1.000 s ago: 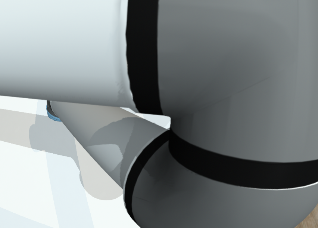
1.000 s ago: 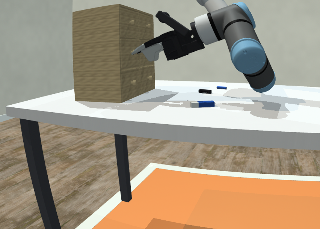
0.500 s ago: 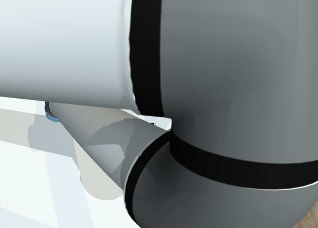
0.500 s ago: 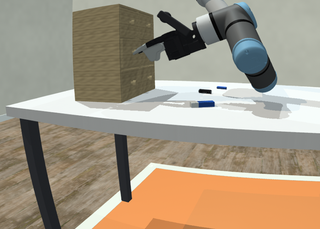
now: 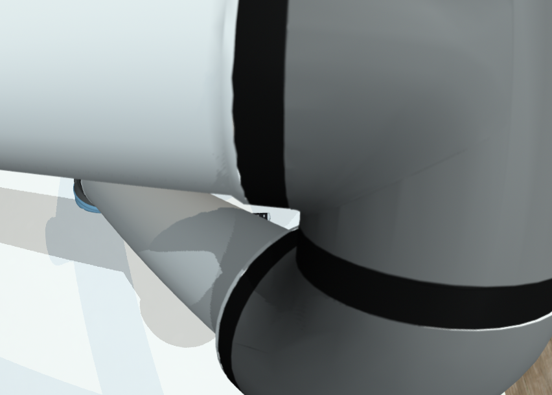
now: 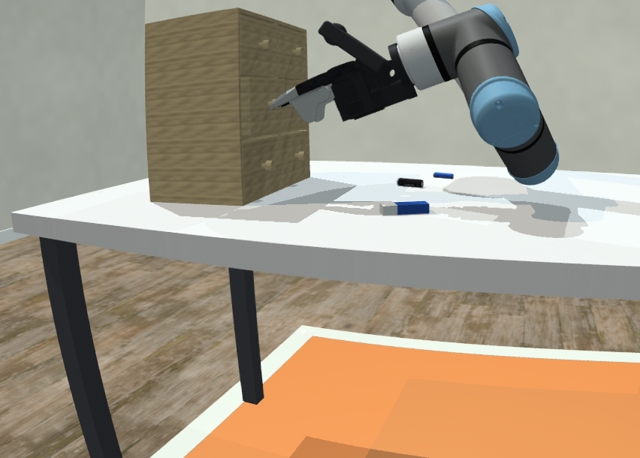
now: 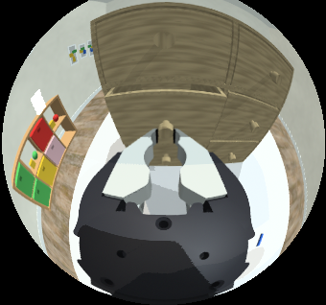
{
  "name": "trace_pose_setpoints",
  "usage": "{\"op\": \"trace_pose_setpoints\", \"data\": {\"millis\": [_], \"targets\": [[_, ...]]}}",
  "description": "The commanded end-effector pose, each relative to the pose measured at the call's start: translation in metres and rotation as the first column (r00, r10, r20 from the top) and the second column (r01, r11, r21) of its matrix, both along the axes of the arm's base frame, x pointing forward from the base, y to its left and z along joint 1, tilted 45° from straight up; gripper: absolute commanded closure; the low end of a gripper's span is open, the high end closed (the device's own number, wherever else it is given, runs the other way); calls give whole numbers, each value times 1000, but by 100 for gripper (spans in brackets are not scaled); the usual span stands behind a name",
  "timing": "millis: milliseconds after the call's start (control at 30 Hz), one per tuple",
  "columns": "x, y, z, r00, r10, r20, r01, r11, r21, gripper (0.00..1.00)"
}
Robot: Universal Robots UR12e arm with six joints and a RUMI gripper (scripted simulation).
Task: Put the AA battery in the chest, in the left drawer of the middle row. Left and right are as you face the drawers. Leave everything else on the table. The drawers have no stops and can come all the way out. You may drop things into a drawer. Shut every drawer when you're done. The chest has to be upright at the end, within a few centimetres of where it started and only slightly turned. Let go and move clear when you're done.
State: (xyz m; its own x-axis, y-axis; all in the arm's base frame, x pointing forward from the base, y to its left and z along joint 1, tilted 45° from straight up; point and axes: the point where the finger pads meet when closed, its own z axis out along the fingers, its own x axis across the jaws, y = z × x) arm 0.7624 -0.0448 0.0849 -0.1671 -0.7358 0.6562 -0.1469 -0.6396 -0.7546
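Observation:
The wooden chest stands upright. Its left middle drawer is open a little, with a narrow dark gap above its front in the wrist view. My gripper is shut on that drawer's knob. A black cylinder and a smaller blue cylinder lie on the table in front of the chest. They look like batteries, but I cannot tell for certain which is the AA. The drawer's inside is mostly hidden.
A blue and white block lies on the white table, nearer its front edge than the cylinders. The other chest drawers look shut. The arm blocks most of the top view. A colourful shelf unit stands beyond the table.

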Motion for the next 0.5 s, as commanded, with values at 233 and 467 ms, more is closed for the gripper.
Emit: {"op": "trace_pose_setpoints", "data": {"millis": [233,467], "targets": [[-9,0,-3,1000,0,-3,0,1000,2,93],[-14,0,-4,1000,0,-3,0,1000,2,93]]}}
